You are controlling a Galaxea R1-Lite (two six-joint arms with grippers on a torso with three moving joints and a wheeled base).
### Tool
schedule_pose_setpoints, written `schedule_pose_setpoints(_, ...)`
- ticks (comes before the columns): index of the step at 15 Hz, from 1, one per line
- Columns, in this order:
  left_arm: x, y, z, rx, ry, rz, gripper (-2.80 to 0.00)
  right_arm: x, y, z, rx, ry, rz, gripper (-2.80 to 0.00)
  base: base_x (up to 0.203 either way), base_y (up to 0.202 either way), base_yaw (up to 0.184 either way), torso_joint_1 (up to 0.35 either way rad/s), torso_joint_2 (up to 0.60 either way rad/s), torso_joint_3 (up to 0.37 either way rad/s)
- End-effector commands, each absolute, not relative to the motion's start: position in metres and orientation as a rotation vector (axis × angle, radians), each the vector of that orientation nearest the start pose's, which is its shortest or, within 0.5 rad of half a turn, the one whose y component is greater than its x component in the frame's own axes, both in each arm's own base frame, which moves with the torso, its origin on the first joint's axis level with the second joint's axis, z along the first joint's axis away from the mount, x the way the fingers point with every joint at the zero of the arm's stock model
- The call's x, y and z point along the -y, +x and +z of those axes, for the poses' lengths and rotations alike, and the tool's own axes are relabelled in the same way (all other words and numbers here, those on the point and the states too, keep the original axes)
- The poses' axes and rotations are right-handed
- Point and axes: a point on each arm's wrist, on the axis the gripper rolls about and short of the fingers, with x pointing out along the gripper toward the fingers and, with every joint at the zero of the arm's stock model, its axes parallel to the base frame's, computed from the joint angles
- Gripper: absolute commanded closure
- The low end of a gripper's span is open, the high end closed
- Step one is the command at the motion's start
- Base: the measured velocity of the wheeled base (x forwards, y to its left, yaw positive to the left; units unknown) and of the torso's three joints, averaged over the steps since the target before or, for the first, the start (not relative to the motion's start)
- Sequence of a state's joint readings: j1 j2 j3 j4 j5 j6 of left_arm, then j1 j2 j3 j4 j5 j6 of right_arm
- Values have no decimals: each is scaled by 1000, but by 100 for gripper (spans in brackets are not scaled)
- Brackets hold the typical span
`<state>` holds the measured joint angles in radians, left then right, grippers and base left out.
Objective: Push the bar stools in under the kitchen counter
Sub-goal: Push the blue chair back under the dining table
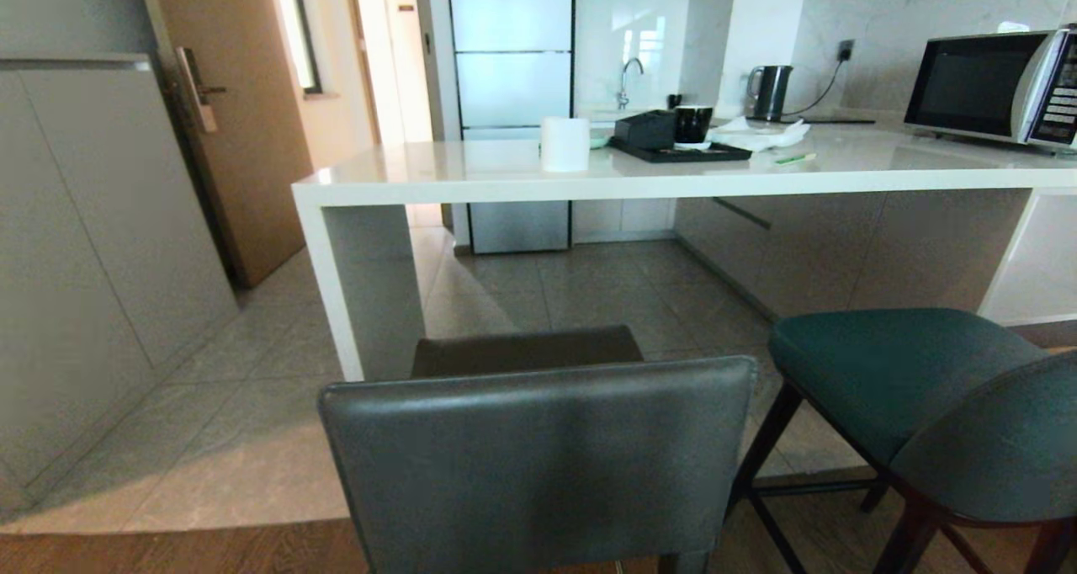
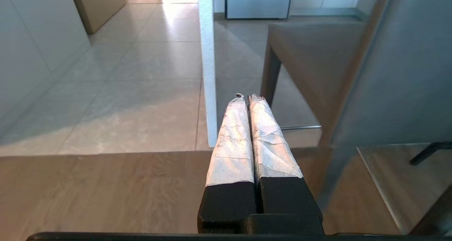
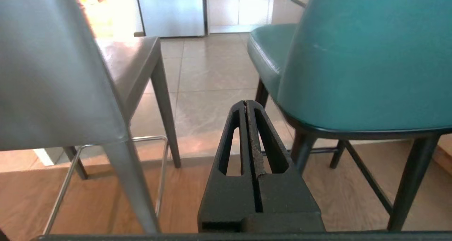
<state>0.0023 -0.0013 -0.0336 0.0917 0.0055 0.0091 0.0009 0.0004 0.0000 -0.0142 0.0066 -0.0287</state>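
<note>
Both claws are pressed shut on nothing: left claw (image 2: pixel 246 97) low behind the grey stool (image 1: pixel 538 439), right claw (image 3: pixel 246 102) between it and the teal stool (image 1: pixel 917 389). Each stool stands short of the white tabletop (image 1: pixel 673 178) (microwave (image 1: pixel 993 86), kettle (image 1: pixel 770 92) on it).

Home kitchen: fridge (image 1: pixel 511 94), sink tap (image 1: pixel 627 82), kettle (image 1: pixel 770 92), microwave (image 1: pixel 997 86).

Teal stool (image 1: pixel 917 406) cut off at right edge; grey stool (image 1: pixel 538 465) legs below frame; counter (image 1: pixel 673 178) right end cropped.
</note>
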Motion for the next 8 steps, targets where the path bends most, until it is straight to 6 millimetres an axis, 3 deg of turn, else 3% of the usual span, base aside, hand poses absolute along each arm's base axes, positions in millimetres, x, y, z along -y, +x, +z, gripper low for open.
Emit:
schedule_pose_setpoints(1, 0, -26, 75, -58, 9, 9, 0, 0, -22, 74, 3, -29, 7, 0, -1, -153, 3, 6, 2, 6)
schedule_pose_setpoints(8, 0, -26, 75, -57, 9, 9, 0, 0, -22, 74, 3, -29, 6, 0, 0, -194, 3, 0, 2, 2)
